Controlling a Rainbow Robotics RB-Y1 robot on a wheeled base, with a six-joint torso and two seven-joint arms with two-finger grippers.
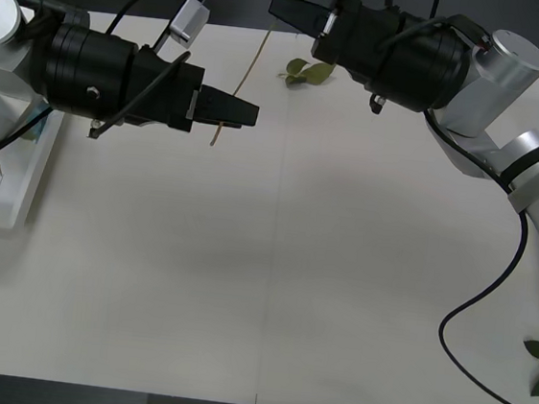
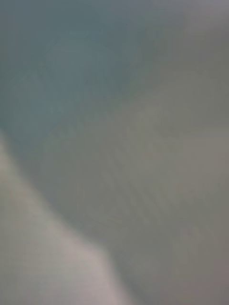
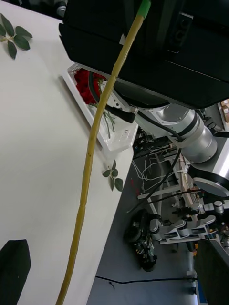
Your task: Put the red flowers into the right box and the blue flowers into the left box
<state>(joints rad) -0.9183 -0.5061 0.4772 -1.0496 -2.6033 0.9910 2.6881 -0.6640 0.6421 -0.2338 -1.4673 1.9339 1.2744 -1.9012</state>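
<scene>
The right box (image 3: 102,140) lies well beyond the jaws, red flowers (image 3: 87,85) already inside. The stem (image 3: 93,157) runs lengthwise ahead of the left gripper (image 1: 242,112), jaws wide open, touching it; the right gripper (image 1: 292,9), grip unclear, holds its far end
</scene>
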